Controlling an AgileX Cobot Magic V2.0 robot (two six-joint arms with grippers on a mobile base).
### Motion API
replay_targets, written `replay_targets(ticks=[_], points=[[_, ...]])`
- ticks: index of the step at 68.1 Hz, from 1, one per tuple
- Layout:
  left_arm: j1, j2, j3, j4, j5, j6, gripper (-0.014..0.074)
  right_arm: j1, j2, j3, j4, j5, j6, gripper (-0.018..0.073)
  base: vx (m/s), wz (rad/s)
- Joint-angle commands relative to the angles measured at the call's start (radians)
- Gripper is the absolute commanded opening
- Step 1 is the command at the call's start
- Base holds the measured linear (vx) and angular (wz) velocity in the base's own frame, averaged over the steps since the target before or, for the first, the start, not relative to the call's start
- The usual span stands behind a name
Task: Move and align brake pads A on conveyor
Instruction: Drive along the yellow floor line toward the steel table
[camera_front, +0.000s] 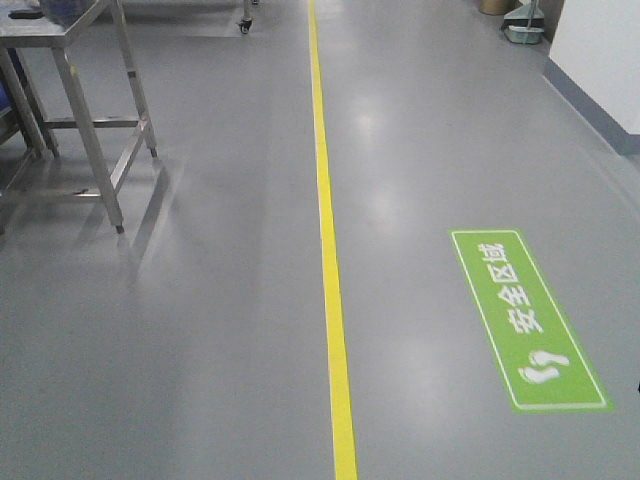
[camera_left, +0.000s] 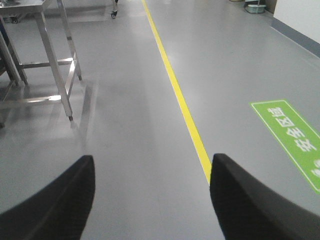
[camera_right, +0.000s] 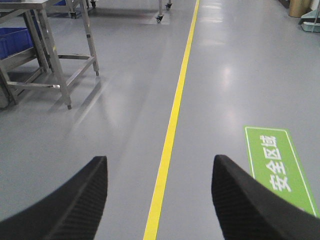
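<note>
Tip: no brake pads or conveyor visible, so I'd turn toward steel table (camera_front: 55, 38) at 10 o'clock; left gripper (camera_left: 151, 165), right gripper (camera_right: 160, 162) spread, empty.

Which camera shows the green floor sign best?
The exterior front-facing view: the whole green floor sign shows, footprints included. The left wrist view cuts it off at the right edge; in the right wrist view the right gripper hides its lower end.

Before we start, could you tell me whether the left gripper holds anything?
No, the left gripper is open, with only grey floor between its fingers.
</note>
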Motion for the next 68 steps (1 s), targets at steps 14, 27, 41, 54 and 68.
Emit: replay_targets(ticks=[14,27,41,54,68], points=[[-0.002,0.01,-0.024,-0.006,-0.066,-0.002,0.0482,-0.004,0.011,-0.026,-0.009,-0.068,-0.008,0.0432,0.72,0.08],[-0.002,0.01,-0.024,-0.006,-0.066,-0.002,0.0482,-0.004,0.011,-0.026,-0.009,-0.067,-0.008,0.0432,0.72,0.06],[-0.002,0.01,-0.024,-0.006,-0.066,-0.002,0.0482,-0.004,0.011,-0.026,-0.009,-0.067,-0.008,0.0432,0.74,0.0],[-0.002,0.01,-0.024,-0.006,-0.066,-0.002,0.0482,-0.004,0.011,-0.026,-0.009,-0.067,-0.008,0.0432,0.76,-0.06],[-0.002,0.01,-0.024,-0.006,-0.066,-0.002,0.0482,-0.004,0.011,-0.026,-0.009,-0.067,-0.008,0.0432,0.75,-0.09]])
